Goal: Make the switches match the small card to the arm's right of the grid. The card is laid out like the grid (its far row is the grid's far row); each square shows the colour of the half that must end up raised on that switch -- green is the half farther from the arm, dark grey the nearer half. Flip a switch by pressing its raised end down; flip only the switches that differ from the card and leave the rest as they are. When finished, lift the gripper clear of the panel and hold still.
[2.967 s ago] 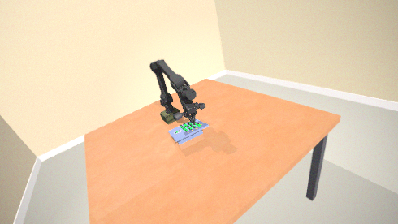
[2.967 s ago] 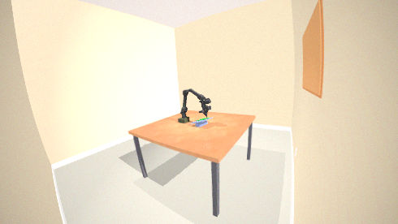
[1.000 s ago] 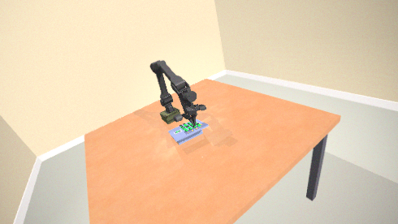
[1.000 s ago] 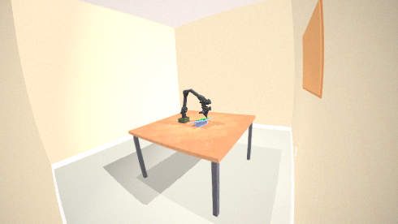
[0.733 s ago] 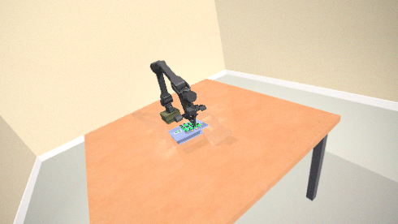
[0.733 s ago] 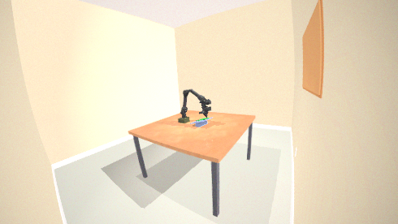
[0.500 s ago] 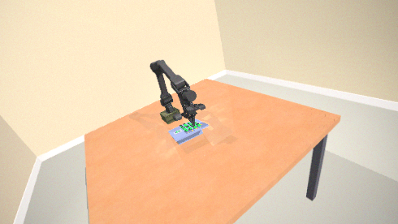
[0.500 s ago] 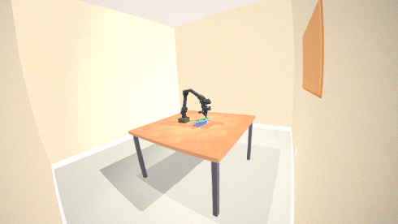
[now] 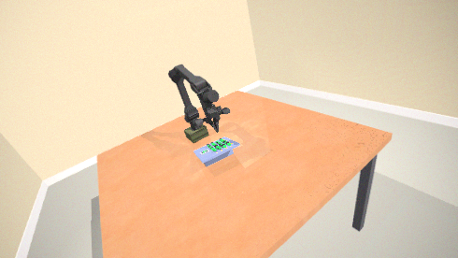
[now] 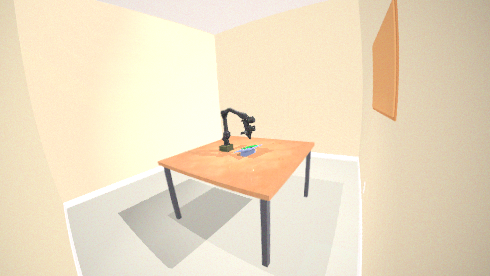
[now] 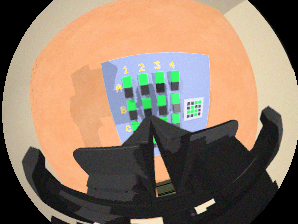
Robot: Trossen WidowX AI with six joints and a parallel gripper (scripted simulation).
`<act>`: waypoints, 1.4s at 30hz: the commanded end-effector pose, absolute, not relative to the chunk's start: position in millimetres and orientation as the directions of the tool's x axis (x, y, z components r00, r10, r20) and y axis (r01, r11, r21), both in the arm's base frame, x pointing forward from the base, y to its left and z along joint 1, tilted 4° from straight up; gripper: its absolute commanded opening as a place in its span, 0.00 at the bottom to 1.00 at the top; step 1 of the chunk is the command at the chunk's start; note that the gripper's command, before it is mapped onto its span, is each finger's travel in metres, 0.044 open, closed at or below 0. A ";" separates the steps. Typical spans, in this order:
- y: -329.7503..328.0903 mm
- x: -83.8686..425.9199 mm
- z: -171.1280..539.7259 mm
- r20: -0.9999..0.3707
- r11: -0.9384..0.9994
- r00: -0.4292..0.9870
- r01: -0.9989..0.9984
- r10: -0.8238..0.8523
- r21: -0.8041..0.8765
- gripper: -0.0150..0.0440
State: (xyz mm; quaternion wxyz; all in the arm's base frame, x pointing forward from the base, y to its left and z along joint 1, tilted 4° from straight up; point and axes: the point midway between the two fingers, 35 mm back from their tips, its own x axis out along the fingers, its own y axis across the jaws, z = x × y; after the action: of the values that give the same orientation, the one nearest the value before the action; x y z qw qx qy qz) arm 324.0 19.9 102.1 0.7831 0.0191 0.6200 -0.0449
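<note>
The blue switch panel (image 9: pixel 217 159) (image 10: pixel 247 153) (image 11: pixel 197 70) stands on the table, with columns 1 to 4 and rows lettered from A. Each visible switch has a green far half and a dark near half; A1 (image 11: pixel 127 86), A4 (image 11: pixel 174 81) and B4 (image 11: pixel 176 103) show plainly. Which halves are raised is hard to tell. The small card (image 11: pixel 193 109) (image 9: pixel 204 151) lies right of the grid with a green and dark pattern, too coarse to read surely. My gripper (image 9: pixel 217 131) (image 10: pixel 249 137) (image 11: pixel 150 119) is shut and empty, above the panel's near side. In the wrist view its fingers hide much of the nearer rows.
The wooden table (image 9: pixel 178 196) (image 10: pixel 225 172) (image 11: pixel 150 30) carries the panel and the arm's olive base (image 9: pixel 196 135) (image 10: pixel 226 148), which is on the panel's near side. The arm's shadow falls across the table around the panel.
</note>
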 end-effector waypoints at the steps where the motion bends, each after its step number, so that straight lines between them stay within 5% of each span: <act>1: 24.3 279.3 92.0 -0.973 0.995 0.225 0.094 -0.050 -0.030 0.25; 6: 25.4 242.7 78.2 -0.974 0.995 0.222 0.094 -0.050 -0.030 0.25; 42: 22.3 256.7 20.8 -0.979 0.995 0.198 0.094 -0.048 -0.030 0.25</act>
State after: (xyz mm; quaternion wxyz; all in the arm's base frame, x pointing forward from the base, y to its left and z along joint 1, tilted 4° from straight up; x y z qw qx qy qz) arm 257.6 22.2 26.3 0.7751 0.0185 0.6297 -0.0486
